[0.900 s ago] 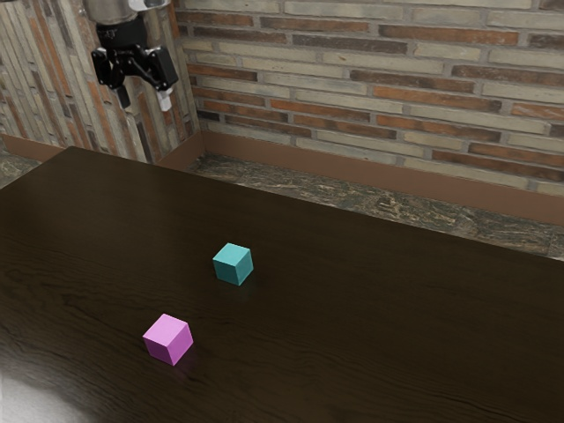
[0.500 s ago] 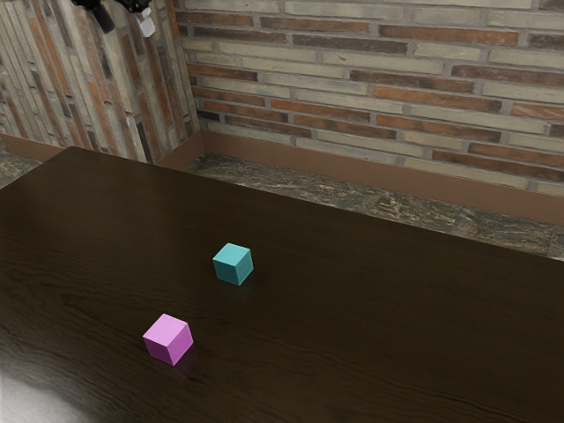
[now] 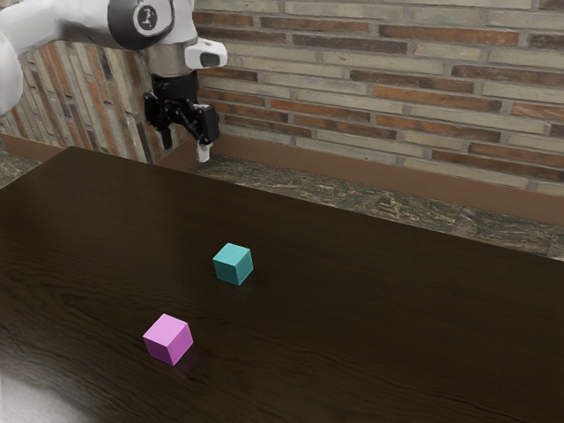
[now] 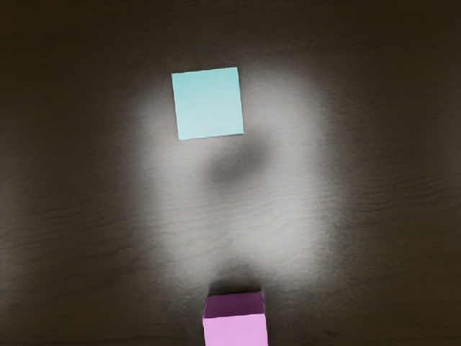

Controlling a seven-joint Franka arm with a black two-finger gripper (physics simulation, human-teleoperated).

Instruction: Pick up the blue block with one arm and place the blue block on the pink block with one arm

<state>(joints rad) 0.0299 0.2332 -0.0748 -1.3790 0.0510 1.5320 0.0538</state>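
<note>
the black two-finger pincer point(image 3: 185, 148) hangs high over the dark wooden table point(image 3: 397, 335), at the end of the white arm point(image 3: 53, 22) that comes in from the exterior view's upper left. behind it is the brick wall point(image 3: 397, 79). the two fingers point down and stand apart, and nothing is between them, so the pincer is released and carries nothing. one fingertip has a pale end.

the small blue-green cube point(image 3: 233, 263) rests flat on the table, near the middle of the dark surface and well below the pincer. nothing touches it. the small pink cube point(image 3: 167, 338) also rests on the table, nearer to the camera and more toward the exterior view's left. the two cubes are near each other but clearly apart, with bare wood between them. each one stands on one face, not tilted, with one corner turned toward the camera.

in the wrist view the hand looks straight down on the table point(image 4: 374, 216). the blue-green cube point(image 4: 207, 102) shows its top face as an almost exact square. the pink cube point(image 4: 235, 324) shows its light top face and one darker side face. between them the wood looks paler, and a soft dark shadow point(image 4: 234, 162) lies on it, closer to the blue-green cube than to the pink one.

beyond the far edge of the table a strip of stone-like floor point(image 3: 397, 207) runs along the foot of the wall.
</note>
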